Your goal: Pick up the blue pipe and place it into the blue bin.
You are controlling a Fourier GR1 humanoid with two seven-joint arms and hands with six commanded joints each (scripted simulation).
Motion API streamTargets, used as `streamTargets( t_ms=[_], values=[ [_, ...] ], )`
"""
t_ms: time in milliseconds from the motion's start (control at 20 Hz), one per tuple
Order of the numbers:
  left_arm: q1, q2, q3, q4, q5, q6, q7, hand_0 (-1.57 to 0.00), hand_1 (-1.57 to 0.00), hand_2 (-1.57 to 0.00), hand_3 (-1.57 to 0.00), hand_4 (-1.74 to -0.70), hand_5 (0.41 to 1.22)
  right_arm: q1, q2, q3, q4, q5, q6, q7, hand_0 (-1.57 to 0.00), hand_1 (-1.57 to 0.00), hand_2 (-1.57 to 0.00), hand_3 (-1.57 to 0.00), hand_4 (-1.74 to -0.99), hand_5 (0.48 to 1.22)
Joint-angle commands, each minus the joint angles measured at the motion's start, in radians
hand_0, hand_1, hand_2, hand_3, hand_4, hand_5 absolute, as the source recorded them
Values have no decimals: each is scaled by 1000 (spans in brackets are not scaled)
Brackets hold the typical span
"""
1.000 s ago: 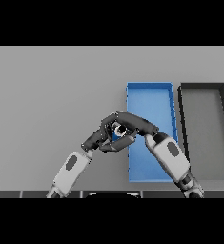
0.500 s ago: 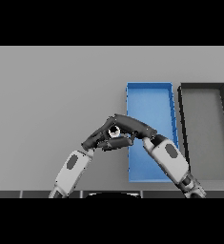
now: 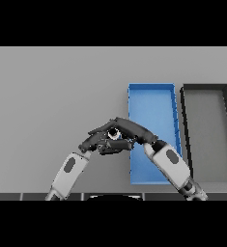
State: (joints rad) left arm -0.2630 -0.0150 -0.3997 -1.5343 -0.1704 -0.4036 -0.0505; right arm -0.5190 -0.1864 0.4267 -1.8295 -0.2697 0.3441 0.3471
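A: Looking at the table (image 3: 47, 96), what is there?

B: A flat matte grey top. On it lie two long box-shaped trays side by side: the blue bin (image 3: 151, 87) and, just to its right, a dark grey bin (image 3: 204, 88) with black walls. The inside of each that shows holds nothing.

A: And the pipe?

B: A small blue pipe (image 3: 116, 133), pale at its round end, sits between the two dark hands, just left of the blue bin's left wall and over the table, not in the bin.

A: What are the hands doing?

B: The right hand (image 3: 129, 128) arches over the pipe, fingers curled on it. The left hand (image 3: 96, 142) lies under and beside it; whether it grips, I cannot tell. The right forearm covers the blue bin's near part
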Motion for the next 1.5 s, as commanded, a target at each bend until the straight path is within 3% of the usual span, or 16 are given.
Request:
streamTargets(
  t_ms=[0,150,200,300,450,600,800,1000,1200,1350,1450],
  values=[
    [-4,-4,11,-2,4,3,22,-383,-351,-338,-305,-1085,1029,-13,-2,-10,3,3,-2,0,-1567,-1567,-1567,-1563,-1739,1214],
    [3,-10,20,6,14,18,60,-195,-179,-173,-156,-996,770,-8,4,-4,-4,27,-7,-4,-1569,-1569,-1569,-1567,-1740,1218],
    [-3,-19,19,8,17,21,83,-156,-143,-138,-124,-980,704,-19,14,2,-1,34,-10,20,-1569,-1569,-1569,-1568,-1740,1218],
    [6,-29,23,-4,40,21,130,-100,-91,-88,-79,-969,603,-13,23,1,2,39,-12,12,-1570,-1570,-1570,-1569,-1740,1219],
    [15,-6,22,2,13,28,113,-50,-46,-45,-40,-947,513,-10,21,-21,-6,-8,-15,-24,-1570,-1570,-1570,-1570,-1741,1220],
    [5,-12,20,18,5,32,124,-25,-23,-22,-20,-922,482,-31,39,-43,-5,-106,-32,21,-1571,-1571,-1571,-1570,-1741,1221],
    [8,-10,20,13,5,32,128,-10,-9,-9,-8,-908,456,-154,9,-141,-48,-310,-107,143,-1571,-1571,-1571,-1571,-1741,1221],
    [10,-17,17,6,15,23,153,-3,-3,-3,-3,-906,437,-350,-47,-253,38,-450,-129,151,-1571,-1571,-1571,-1571,-1741,1221],
    [17,-5,26,-4,19,24,164,-1,-1,-1,0,-898,430,-472,-156,-366,143,-388,-222,101,-1571,-1571,-1571,-1571,-1741,1221],
    [7,-2,23,4,11,20,167,0,0,0,0,-890,421,-505,-210,-420,257,-370,-245,116,-1571,-1571,-1571,-1571,-1741,1221],
    [16,1,18,-2,9,17,150,0,0,0,1,-886,412,-487,-254,-454,336,-340,-224,84,-1571,-1571,-1571,-1571,-1741,1221]
  ],
)
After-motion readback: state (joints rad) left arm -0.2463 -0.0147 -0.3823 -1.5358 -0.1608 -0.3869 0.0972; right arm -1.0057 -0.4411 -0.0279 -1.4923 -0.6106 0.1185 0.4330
